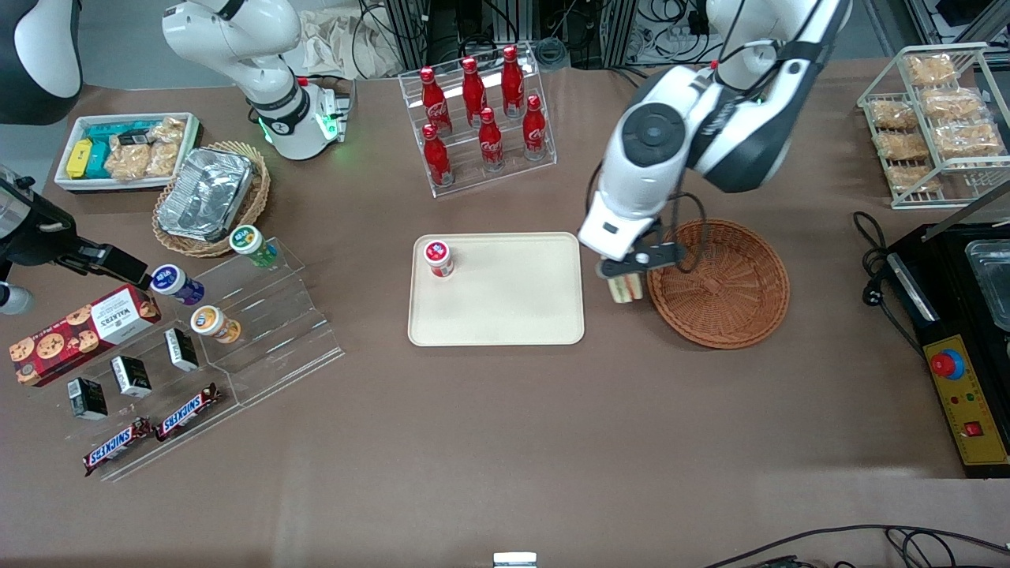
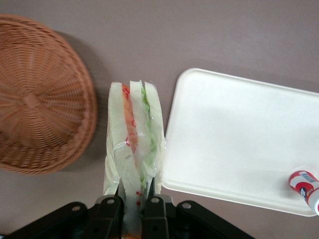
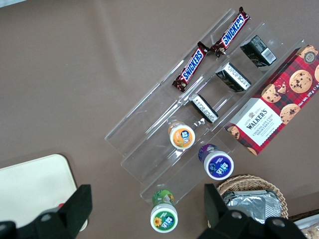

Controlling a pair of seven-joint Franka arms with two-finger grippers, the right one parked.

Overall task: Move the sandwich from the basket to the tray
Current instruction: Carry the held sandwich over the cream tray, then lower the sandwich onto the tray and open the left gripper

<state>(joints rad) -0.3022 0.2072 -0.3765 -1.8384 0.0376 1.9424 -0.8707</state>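
Now – gripper (image 1: 626,278) clamps sandwich (image 1: 625,289) | above brown table (image 1: 505,410)

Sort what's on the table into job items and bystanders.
Job: triangular pale-bread sandwich, gripped in the black left gripper between basket and tray; round reddish-brown wicker basket; flat cream rectangular tray.

Bystanders: small red-lidded jar on that tray; red bottles; Snickers bars.

Brown table (image 1: 489,442), cables along its edge, dark equipment racks above.
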